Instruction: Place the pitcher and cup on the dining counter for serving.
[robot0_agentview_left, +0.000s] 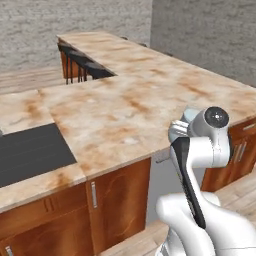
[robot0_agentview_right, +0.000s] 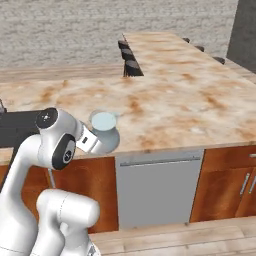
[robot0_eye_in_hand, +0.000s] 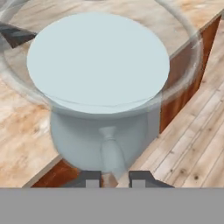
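One pitcher (robot0_eye_in_hand: 98, 87) sits pinched in the gripper (robot0_eye_in_hand: 116, 177), above the counter (robot0_agentview_right: 200, 100) edge, with lots of bare top beyond.

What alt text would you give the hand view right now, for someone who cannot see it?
The pale blue-grey pitcher sits close in front of the gripper, seen from above its wide flared rim, with the two dark fingertips closed on its narrow handle. Behind it are a marble-patterned counter with a brown wood side and a plank floor to the right.
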